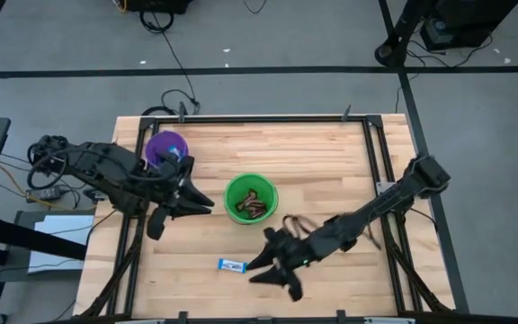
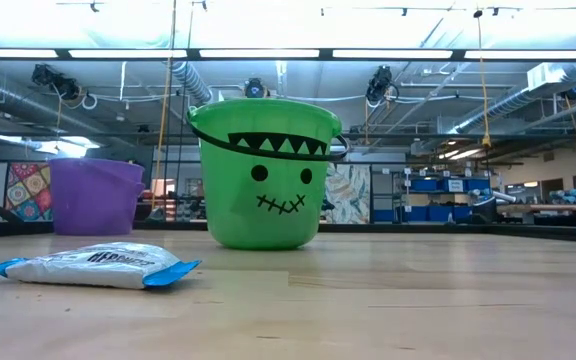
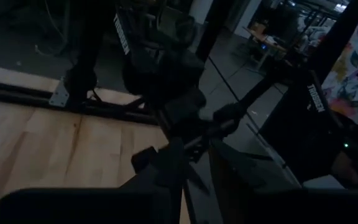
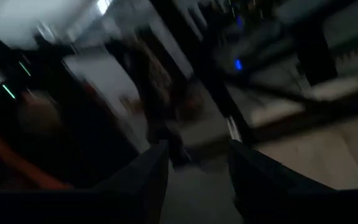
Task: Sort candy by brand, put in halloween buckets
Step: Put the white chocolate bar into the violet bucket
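Note:
One blue-and-white candy bar (image 1: 232, 265) lies flat on the table near its near edge, and it also shows in the low view (image 2: 93, 265). The green bucket (image 1: 251, 199) stands upright mid-table with several brown-wrapped candies (image 1: 255, 203) inside. The purple bucket (image 1: 165, 147) stands toward the far left, and I can partly see a blue-and-white wrapped item in it. My right gripper (image 1: 271, 281) hovers open just right of the blue candy, above the table. My left gripper (image 1: 182, 221) is open, held between the two buckets. Neither gripper appears in the low view.
A black metal frame (image 1: 241, 118) rims the table top. Bare wood lies between the green bucket and the table's right edge. The right arm's cable (image 1: 299, 223) loops above the table just right of the green bucket.

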You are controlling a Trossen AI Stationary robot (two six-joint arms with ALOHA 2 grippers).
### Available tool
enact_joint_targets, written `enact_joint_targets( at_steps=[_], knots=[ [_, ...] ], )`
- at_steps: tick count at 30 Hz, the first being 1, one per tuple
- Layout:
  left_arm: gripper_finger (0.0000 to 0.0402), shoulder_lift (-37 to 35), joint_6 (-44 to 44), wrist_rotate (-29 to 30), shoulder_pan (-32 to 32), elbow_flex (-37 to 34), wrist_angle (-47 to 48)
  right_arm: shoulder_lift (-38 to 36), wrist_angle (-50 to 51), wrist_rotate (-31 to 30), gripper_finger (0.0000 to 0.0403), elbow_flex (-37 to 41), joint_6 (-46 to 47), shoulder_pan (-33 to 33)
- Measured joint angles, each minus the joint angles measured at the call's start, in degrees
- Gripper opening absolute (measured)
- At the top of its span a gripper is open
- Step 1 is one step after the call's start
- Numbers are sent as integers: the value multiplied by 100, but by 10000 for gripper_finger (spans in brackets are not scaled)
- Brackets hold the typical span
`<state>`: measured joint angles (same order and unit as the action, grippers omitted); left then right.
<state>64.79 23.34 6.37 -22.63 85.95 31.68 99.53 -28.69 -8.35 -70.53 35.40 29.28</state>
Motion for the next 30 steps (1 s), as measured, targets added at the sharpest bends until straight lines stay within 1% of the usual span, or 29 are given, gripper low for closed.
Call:
enact_joint_targets(
  at_steps=[3,8,13,16,23,30],
  knots=[
    [80,-2,134,-4,-2,0,129,355,610,184,176,-297,-166,-35],
    [80,-28,160,-2,0,0,112,713,991,269,176,-386,-158,-164],
    [80,-50,153,-2,0,0,110,903,2079,-201,176,-393,-62,-208],
    [80,-50,150,0,0,0,118,987,2550,-407,176,-391,-48,-210],
    [80,-52,134,-2,0,0,151,1392,2571,-543,176,-444,-155,-208],
    [80,-52,135,-2,0,0,241,1879,2532,-341,176,-746,-242,-227]
  ],
)
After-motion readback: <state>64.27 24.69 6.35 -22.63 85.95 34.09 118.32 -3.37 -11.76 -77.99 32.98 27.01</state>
